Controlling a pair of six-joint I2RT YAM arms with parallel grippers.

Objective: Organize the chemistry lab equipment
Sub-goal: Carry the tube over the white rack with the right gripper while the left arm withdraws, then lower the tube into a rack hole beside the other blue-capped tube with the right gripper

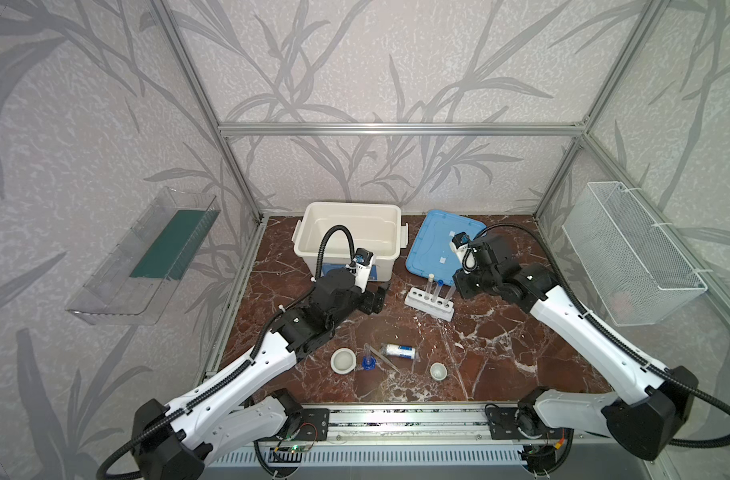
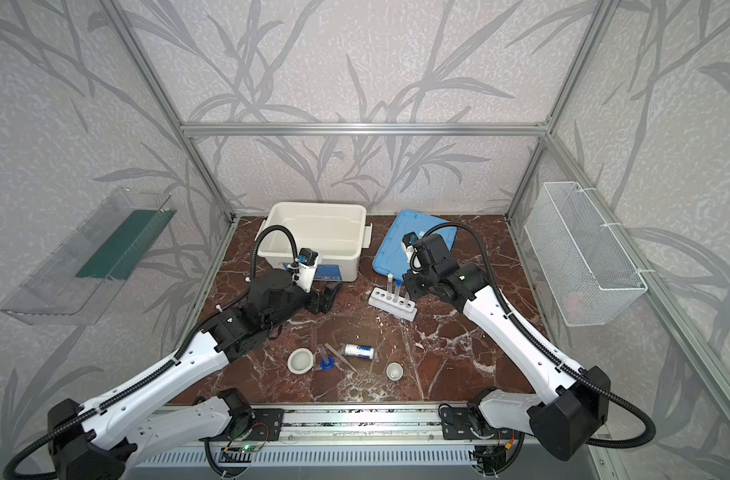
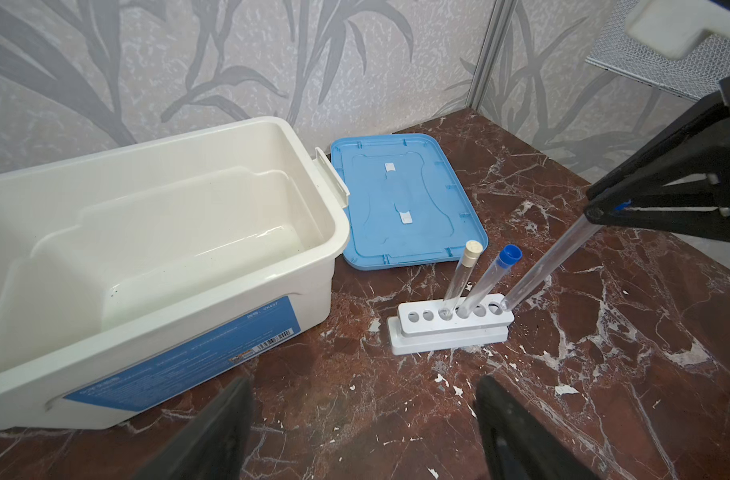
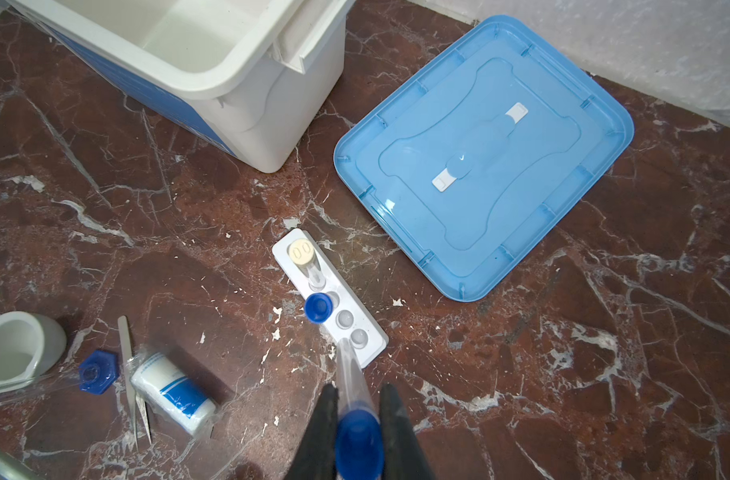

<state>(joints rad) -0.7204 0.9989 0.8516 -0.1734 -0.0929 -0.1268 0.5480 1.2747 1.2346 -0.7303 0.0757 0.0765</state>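
My right gripper (image 4: 360, 390) is shut on a blue-capped test tube (image 4: 350, 370) just below its cap. The tube slants down to the end hole of the white rack (image 4: 376, 332); whether its tip sits inside I cannot tell. A white-capped tube (image 3: 463, 274) and another blue-capped tube (image 3: 494, 278) stand in the rack (image 1: 430, 307). My left gripper (image 1: 378, 299) hangs open and empty left of the rack, by the bin's front. Near the table front lie two white cups (image 1: 341, 360) (image 1: 437, 371), the blue-based cylinder (image 1: 368, 362), the tweezers (image 1: 386, 360) and the bottle (image 1: 400, 351).
The open white bin (image 1: 313, 216) stands at the back with its blue lid (image 1: 434, 249) flat beside it. A wire basket (image 1: 629, 257) hangs on the right wall and a clear shelf (image 1: 139, 257) on the left wall.
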